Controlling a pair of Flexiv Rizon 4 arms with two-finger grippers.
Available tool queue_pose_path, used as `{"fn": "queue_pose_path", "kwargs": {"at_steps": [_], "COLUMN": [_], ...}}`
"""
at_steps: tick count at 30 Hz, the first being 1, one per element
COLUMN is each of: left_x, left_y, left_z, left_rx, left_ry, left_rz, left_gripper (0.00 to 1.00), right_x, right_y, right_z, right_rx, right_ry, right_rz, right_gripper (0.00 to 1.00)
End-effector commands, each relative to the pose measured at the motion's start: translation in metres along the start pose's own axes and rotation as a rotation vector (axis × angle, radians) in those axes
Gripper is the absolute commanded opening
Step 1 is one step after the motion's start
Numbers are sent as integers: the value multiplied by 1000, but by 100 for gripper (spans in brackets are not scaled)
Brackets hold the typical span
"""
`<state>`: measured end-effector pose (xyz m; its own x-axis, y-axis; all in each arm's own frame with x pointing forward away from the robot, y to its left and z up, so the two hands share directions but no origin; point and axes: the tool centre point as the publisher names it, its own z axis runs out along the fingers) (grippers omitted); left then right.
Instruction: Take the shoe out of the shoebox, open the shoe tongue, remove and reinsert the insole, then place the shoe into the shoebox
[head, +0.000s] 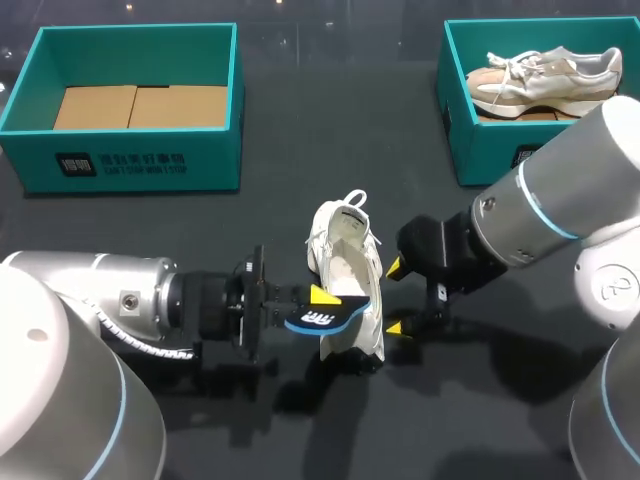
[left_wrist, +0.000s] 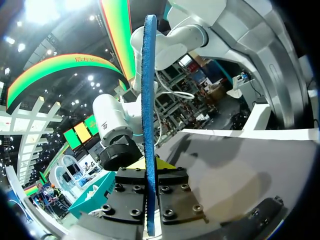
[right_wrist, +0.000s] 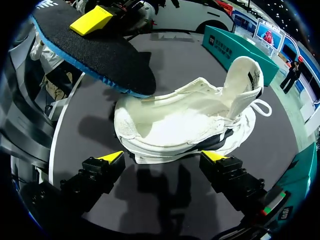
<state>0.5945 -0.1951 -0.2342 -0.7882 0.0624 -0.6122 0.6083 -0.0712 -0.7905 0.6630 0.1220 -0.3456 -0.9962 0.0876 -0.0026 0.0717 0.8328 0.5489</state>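
Note:
A white shoe (head: 347, 272) rests mid-table with its tongue (right_wrist: 244, 76) pulled up and its inside showing. My left gripper (head: 300, 305) comes in from the left and is shut on a blue-edged black insole (head: 320, 319), held just above the shoe's heel end. From the left wrist the insole (left_wrist: 148, 115) appears edge-on, clamped in the left gripper (left_wrist: 150, 170). My right gripper (head: 397, 297) stands open against the shoe's right side. In the right wrist view the shoe (right_wrist: 185, 125) lies just ahead of the right gripper (right_wrist: 162, 158), untouched, with the insole (right_wrist: 100, 57) hanging above it.
A teal shoebox (head: 30, 95) lined with cardboard stands at the back left. A second teal shoebox (head: 455, 110) at the back right holds a beige shoe (head: 540, 75). Bare dark tabletop lies between the boxes and the shoe.

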Motion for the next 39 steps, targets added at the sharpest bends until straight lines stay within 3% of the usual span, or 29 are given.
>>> {"fn": "queue_pose_path", "kwargs": {"at_steps": [1, 11, 39], "left_x": [1, 0, -9], "left_y": [-3, -4, 26], "left_z": [0, 8, 28], "left_rx": [2, 18, 25], "left_ry": [3, 10, -25], "left_rz": [-2, -16, -85], "left_gripper": [0, 0, 0], "right_x": [1, 0, 0], "right_y": [4, 3, 3], "right_z": [8, 10, 10], "right_rx": [8, 1, 1], "right_ry": [-1, -14, -14], "right_rz": [0, -5, -5], "right_gripper": [100, 100, 100]}}
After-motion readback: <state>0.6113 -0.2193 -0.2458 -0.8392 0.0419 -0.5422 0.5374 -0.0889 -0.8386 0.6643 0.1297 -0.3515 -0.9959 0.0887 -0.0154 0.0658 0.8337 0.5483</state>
